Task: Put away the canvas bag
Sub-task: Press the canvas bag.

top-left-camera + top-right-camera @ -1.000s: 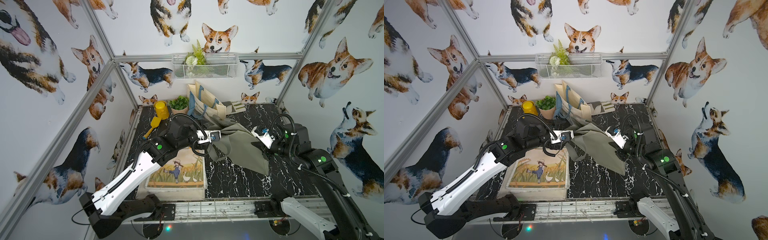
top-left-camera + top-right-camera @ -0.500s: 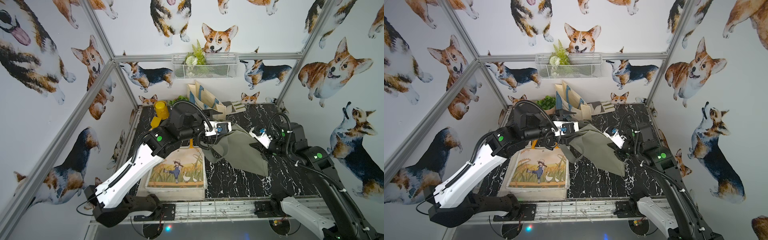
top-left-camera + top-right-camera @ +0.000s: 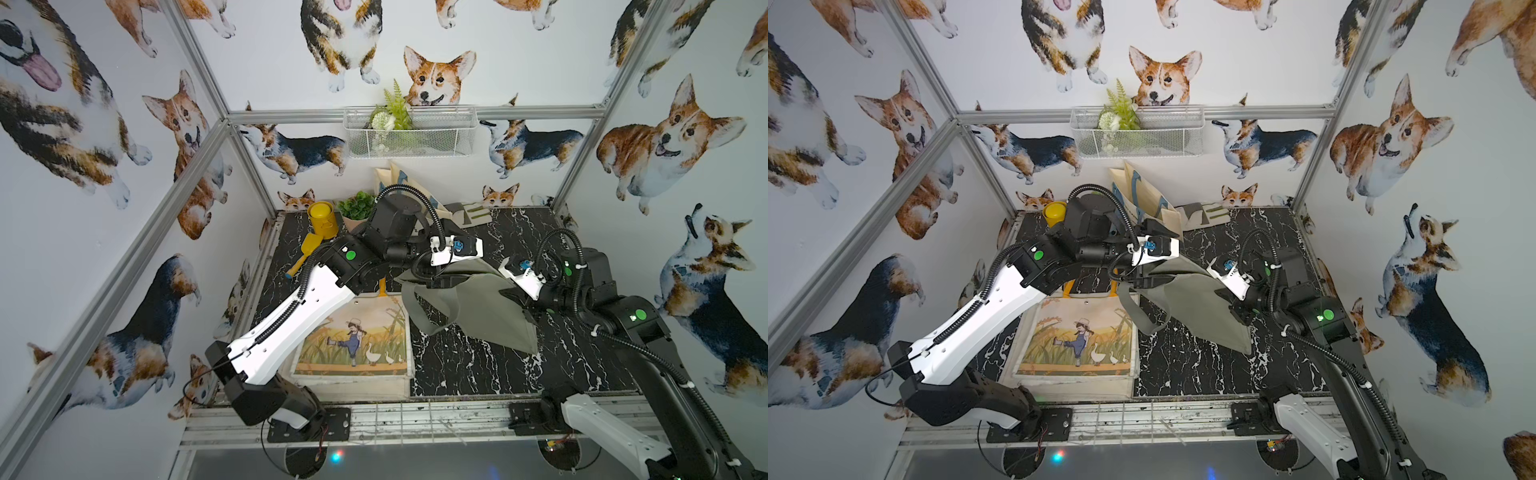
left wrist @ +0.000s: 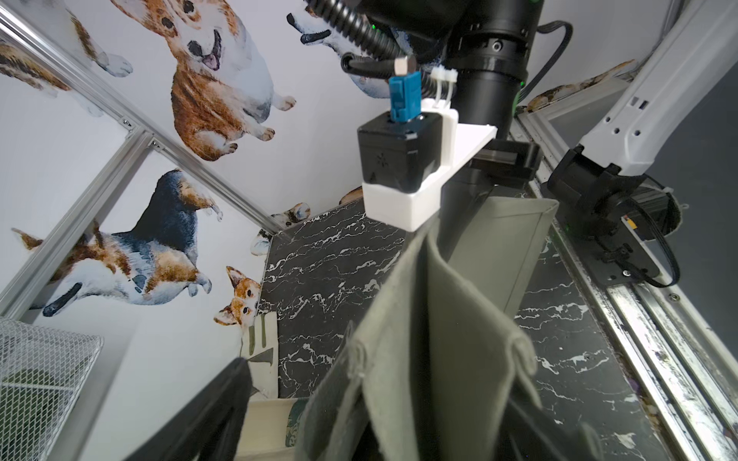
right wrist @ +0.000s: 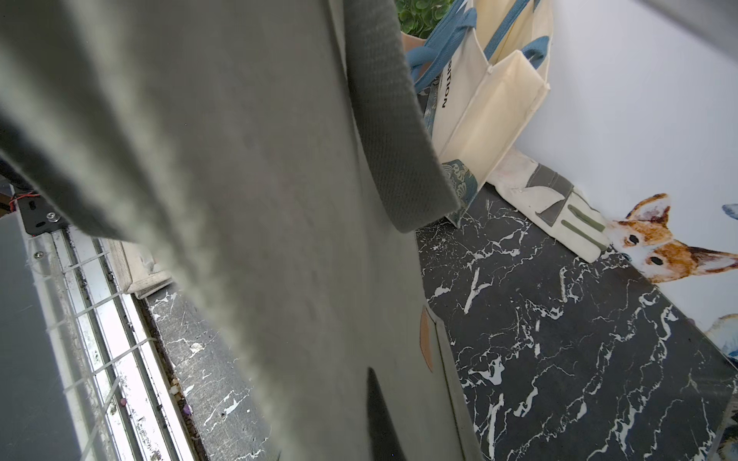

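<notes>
The canvas bag (image 3: 478, 307) is grey-green with a darker strap and hangs above the black marble table between my two arms in both top views (image 3: 1192, 307). My left gripper (image 3: 440, 278) stands open at the bag's upper left edge. In the left wrist view the bag's rim (image 4: 439, 339) lies between the wide fingers, close to one of them, while the other finger (image 4: 227, 403) is apart from the cloth. My right gripper (image 3: 517, 297) is shut on the bag's right edge. The bag's cloth (image 5: 239, 199) fills most of the right wrist view.
A cream tote with a girl-and-geese picture (image 3: 353, 336) lies flat at the front left. A cream tote with blue handles (image 5: 491, 92) stands at the back wall beside a folded cream-and-green bag (image 3: 473, 210). A yellow can (image 3: 321, 214), scoop (image 3: 305, 249) and potted plant (image 3: 356, 205) sit back left. A wire basket (image 3: 409, 133) hangs on the back wall.
My left arm has risen and swung toward the back right, its gripper still open. The right gripper has shifted slightly and kept its hold.
</notes>
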Robot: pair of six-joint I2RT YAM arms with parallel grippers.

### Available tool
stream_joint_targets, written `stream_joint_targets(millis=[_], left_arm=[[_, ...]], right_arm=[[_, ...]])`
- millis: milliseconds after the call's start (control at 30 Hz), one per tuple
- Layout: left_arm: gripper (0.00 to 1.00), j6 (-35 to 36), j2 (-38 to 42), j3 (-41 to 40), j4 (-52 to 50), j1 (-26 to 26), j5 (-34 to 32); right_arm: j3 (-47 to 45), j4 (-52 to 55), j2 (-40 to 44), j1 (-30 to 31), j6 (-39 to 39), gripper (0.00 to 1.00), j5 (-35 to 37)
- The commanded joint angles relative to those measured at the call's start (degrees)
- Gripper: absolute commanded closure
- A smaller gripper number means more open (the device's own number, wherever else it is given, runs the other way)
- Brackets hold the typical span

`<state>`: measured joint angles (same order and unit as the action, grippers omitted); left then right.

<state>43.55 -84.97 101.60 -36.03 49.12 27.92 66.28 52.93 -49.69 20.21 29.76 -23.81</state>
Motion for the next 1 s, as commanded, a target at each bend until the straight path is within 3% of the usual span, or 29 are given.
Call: stream_joint_targets(millis=[0, 167, 267, 800, 900, 967], left_arm=[[0.12, -2.09, 2.69, 0.09, 1.26, -2.29, 3.04], [0.11, -9.20, 6.50, -2.04, 4.64, -6.88, 10.74], [0.11, -10.99, 6.96, -3.56, 6.01, -6.94, 13.04], [0.10, -6.90, -1.53, -2.55, 2.01, -2.20, 13.47], [0.21, -4.88, -2.07, -4.08, 2.54, -1.72, 9.96], [0.47, -3.29, -2.23, -4.81, 2.35, -1.49, 7.14]], right_arm=[[-0.33, -1.11, 0.03, 0.02, 0.74, 1.00, 0.43], [-1.23, -2.12, 0.47, 0.01, 0.43, 1.00, 0.11], [-0.67, -2.12, 0.04, 0.01, 0.22, 1.00, -1.28], [-0.53, -2.20, 0.32, 0.38, -0.75, 0.98, -2.30], [-0.25, -2.63, -0.04, 0.54, -1.01, 0.98, -2.36], [-0.10, -3.29, -0.05, 0.62, -1.32, 0.97, -2.43]])
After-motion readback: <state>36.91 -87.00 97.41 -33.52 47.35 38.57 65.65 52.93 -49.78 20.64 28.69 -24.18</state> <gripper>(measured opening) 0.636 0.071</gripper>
